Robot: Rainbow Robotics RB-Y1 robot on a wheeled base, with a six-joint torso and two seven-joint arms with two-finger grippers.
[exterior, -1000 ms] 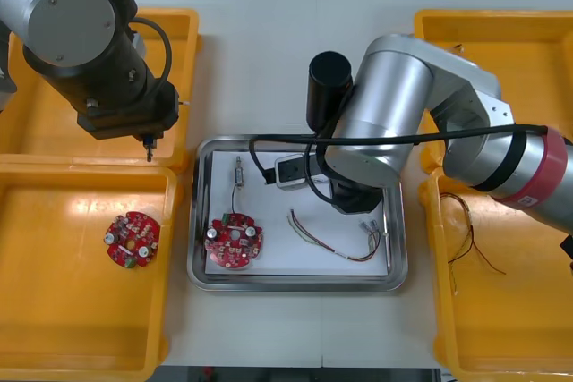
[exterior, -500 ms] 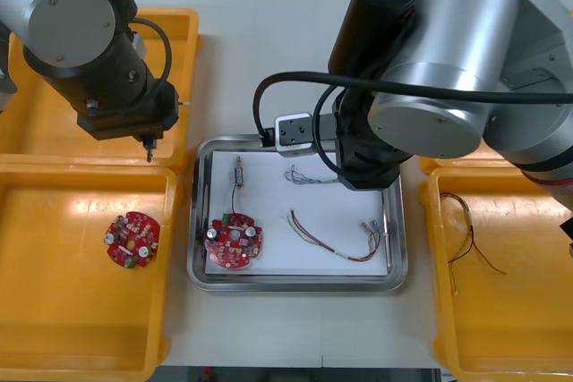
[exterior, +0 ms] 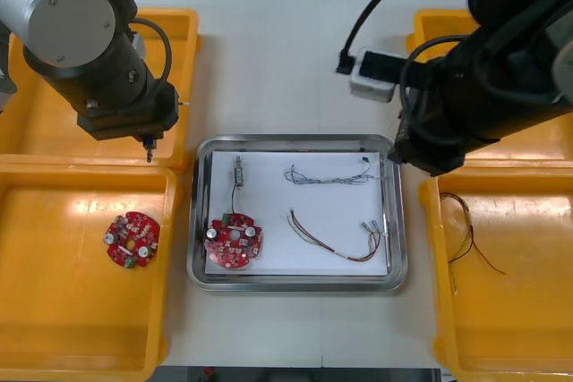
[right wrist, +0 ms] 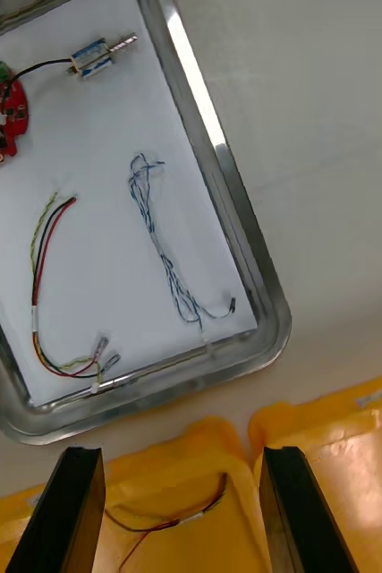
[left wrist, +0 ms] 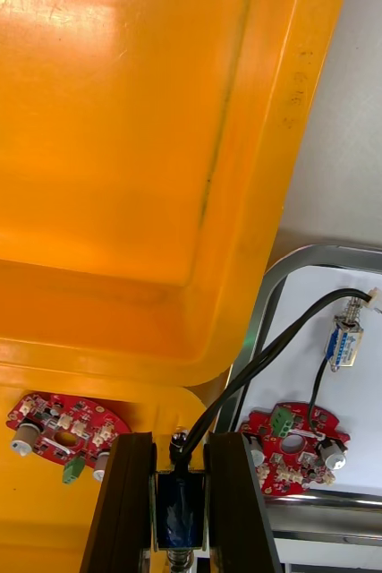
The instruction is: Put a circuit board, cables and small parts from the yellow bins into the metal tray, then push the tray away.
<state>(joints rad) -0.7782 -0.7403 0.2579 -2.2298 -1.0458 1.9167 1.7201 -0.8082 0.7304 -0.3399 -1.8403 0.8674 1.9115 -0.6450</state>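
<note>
The metal tray, white inside, holds a red circuit board, a small metal part on a black lead, a twisted blue and white cable and a red and yellow cable. My right gripper hangs open and empty above the gap between the tray's rim and the right bins, with the blue and white cable lying beyond its fingers. My left gripper is shut on another small metal part with a black cable, over the left bins' shared edge.
A second circuit board lies in the near left yellow bin. A thin red and yellow cable lies in the near right bin. The right arm's bulk covers part of the far right bin.
My right arm has risen from the tray and swung right and back, leaving the blue and white cable lying in the tray. The left arm has not moved.
</note>
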